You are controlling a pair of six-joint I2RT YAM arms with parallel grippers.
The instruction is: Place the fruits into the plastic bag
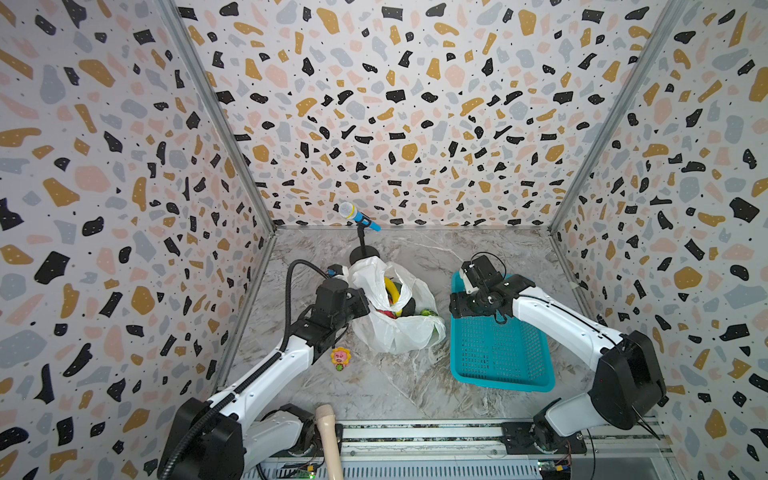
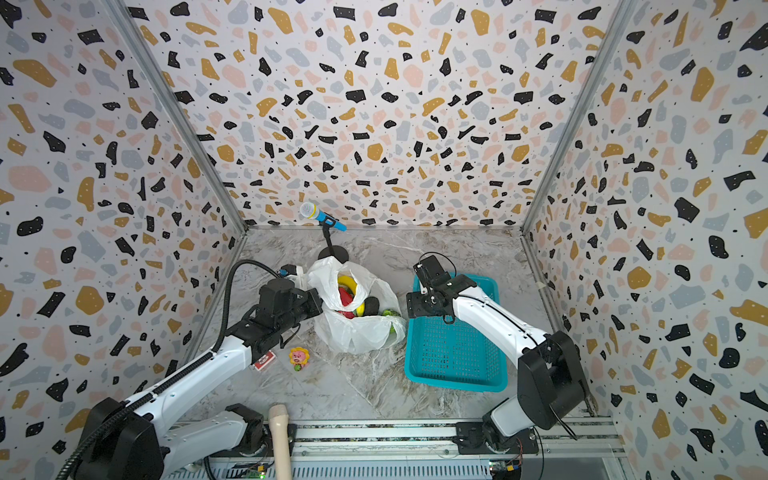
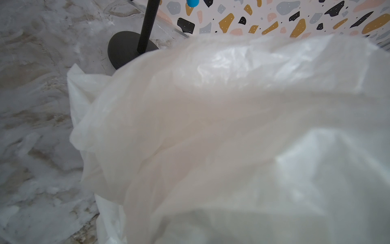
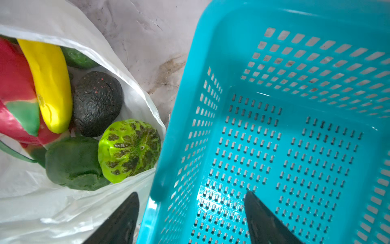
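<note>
Both hands are hanging right by the bag, so going across. Sunflower-face toy [image 1: 340,358] is lying on the counter [image 1: 395,386] out left; it's not a fruit, so I'm skipping it.

Left hand [image 1: 362,300] is pressing its fingers together. I'm guessing it's pinching the rim of the plastic bag [image 1: 395,332] on that side, since the film is draping all over the left wrist view and hiding the fingers.

Bag is sitting mid-counter with its mouth gaping upward. The fruits are all piling up inside it:
- dragon fruit [image 4: 14,84]
- banana [image 4: 50,84]
- dark brown one [image 4: 97,103]
- dark green one [image 4: 73,162]
- bumpy green one [image 4: 128,150], lying right at the rim nearest the basket

In both top views the banana's long axis is running roughly far-to-near.

Right hand [image 4: 194,219] is hovering spread wide and empty, straddling the wall of the teal basket [image 1: 498,374] that's just beside the bag. Basket is showing nothing inside.

So I'm thinking all the picking is left. Every fruit is lying to the right hand's left, still bagged, and that hand is the free one if something needs nudging.
</note>
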